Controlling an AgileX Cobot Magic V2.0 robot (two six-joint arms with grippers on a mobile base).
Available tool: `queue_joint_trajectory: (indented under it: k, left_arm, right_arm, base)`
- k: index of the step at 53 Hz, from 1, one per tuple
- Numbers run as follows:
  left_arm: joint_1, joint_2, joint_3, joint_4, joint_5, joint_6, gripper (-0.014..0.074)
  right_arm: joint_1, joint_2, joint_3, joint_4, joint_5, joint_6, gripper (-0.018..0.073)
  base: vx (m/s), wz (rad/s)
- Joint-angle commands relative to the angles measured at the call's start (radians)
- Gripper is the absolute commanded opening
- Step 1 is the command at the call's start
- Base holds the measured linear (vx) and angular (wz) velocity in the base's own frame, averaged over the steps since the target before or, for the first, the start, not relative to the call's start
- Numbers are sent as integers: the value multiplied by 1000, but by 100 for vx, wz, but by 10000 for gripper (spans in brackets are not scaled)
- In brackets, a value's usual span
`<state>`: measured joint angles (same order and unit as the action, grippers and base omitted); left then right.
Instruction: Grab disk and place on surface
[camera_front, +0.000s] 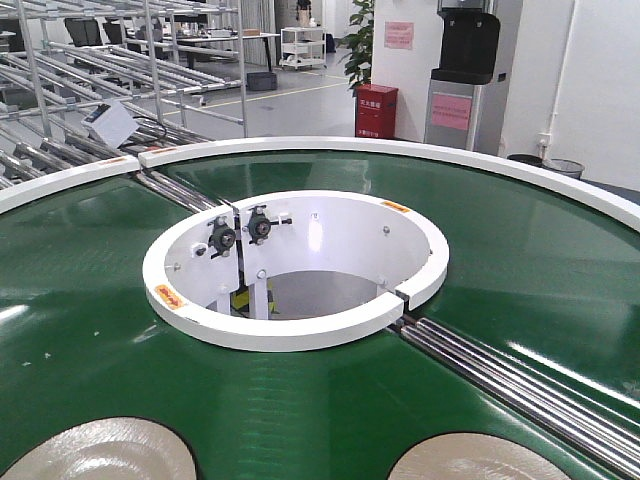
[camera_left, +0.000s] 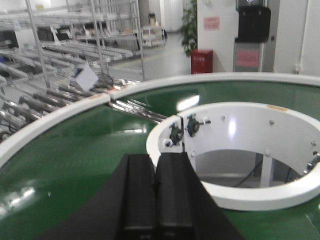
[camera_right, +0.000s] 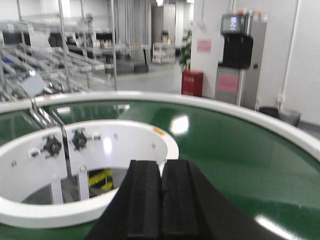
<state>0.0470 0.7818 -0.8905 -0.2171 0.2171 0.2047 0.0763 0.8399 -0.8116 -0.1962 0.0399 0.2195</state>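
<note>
Two pale beige round disks lie on the dark green conveyor belt (camera_front: 80, 300) at the bottom edge of the front view, one at the left (camera_front: 95, 455) and one at the right (camera_front: 480, 462), both cut off by the frame. My left gripper (camera_left: 156, 157) is shut with nothing in it and hangs above the belt, pointing at the white inner ring (camera_left: 250, 192). My right gripper (camera_right: 161, 164) is shut and empty too, above the belt beside the same ring (camera_right: 60, 212). Neither wrist view shows a disk. The surface is in view.
The white inner ring (camera_front: 290, 330) surrounds an open well with black bearings (camera_front: 240, 232). Steel rollers (camera_front: 520, 385) cross the belt at the right, and more rollers (camera_front: 175, 190) cross at the back left. A white rim (camera_front: 400, 150) bounds the belt, with metal racks (camera_front: 120, 70) behind.
</note>
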Motion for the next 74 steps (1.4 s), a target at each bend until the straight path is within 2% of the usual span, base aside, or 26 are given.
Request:
queue_joint_trajectory:
  k: [1, 7, 13, 16, 23, 27, 34, 41, 44, 47, 49, 54, 58, 62, 65, 69, 74]
  left_arm:
    - [-7, 11, -34, -21, -78, 4, 29]
    - [-7, 22, -34, -21, -81, 4, 99]
    - [-7, 34, -34, -21, -75, 4, 232]
    - [-7, 41, -34, -21, -74, 4, 313]
    - [-7, 55, -34, -20, -83, 4, 504]
    - [-7, 72, -34, -20, -101, 4, 582]
    - [-7, 103, -34, -27, -93, 0, 631]
    - [-8, 137, -35, -128, -49, -43, 613]
    - [-8, 161, -39, -149, 0, -41, 592]
    - [-8, 200, -61, -164, 91, -24, 571]
    - [-10, 251, -94, -189, 187, 22, 553]
    - [-10, 369, -179, -312, 373, 133, 524]
    - [-10, 480, -252, -491, 518, 263, 510]
    - [-10, 569, -312, -694, 625, 383, 504]
    - [-7, 630, -341, -775, 684, 428, 504]
    - [7, 685, -368, -792, 725, 421, 504]
    - [58, 747, -372, -736, 764, 380, 504]
  right_arm:
    - [-6, 0, -37, -9, -77, -9, 10]
    - [-6, 0, -37, -9, -77, -9, 63]
    - [-6, 0, -37, -9, -77, -9, 195]
    - [-6, 0, -37, -9, -77, -9, 293]
    - [-6, 0, -37, -5, -82, -8, 590]
    - [-6, 0, -35, -6, -92, -8, 723]
    - [-6, 0, -35, -7, -93, -9, 726]
    - [-6, 0, -37, 29, -66, 27, 701]
    - [-6, 7, -46, 68, 2, 54, 676]
    - [-6, 37, -74, 116, 111, 51, 644]
    - [-6, 72, -100, 153, 181, 33, 619]
    - [-6, 189, -181, 284, 350, -52, 559]
    - [-6, 301, -260, 468, 494, -190, 516]
    - [-6, 423, -332, 731, 613, -425, 490]
    - [-6, 499, -371, 901, 700, -561, 488]
    - [-7, 588, -417, 1053, 828, -668, 488]
    - [-31, 671, -454, 1137, 944, -697, 488]
  base:
    - [0, 0]
    - [0, 0]
    - [0, 0]
    - [0, 0]
    - [0, 0]
    - [0, 0]
    - [0, 0]
    - [0, 0]
    - [0, 0]
    - [0, 0]
    - [0, 0]
    - [0, 0]
    - [0, 0]
    - [0, 0]
    - [0, 0]
    - [0, 0]
    - [0, 0]
